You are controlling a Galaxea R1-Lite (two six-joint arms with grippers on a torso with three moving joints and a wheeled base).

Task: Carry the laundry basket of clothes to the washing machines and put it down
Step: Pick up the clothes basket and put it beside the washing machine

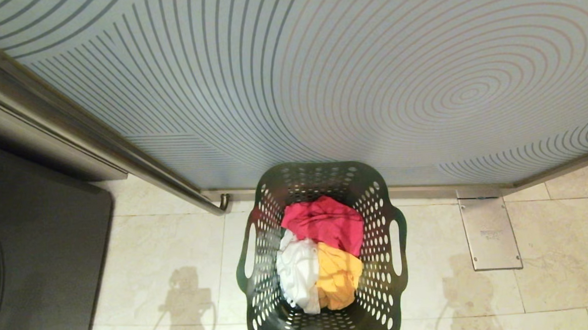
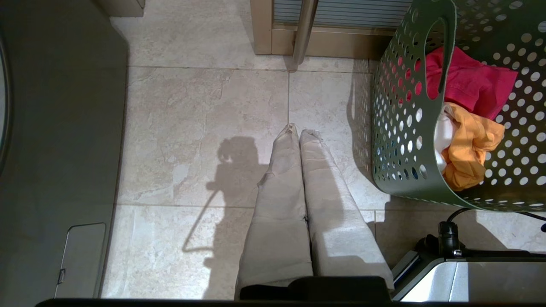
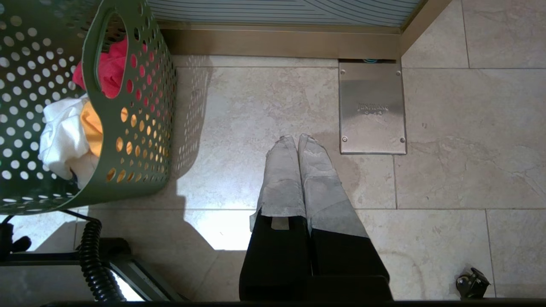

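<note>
The laundry basket [image 1: 323, 255] with the clothes [image 1: 322, 253] stands on the floor [image 1: 168, 250] against the glass door [image 1: 320, 74], both the left gripper [image 2: 297, 130] and right gripper [image 3: 297, 138] pressed together beside it, so each should spread and hook a slot handle evenly.
</note>
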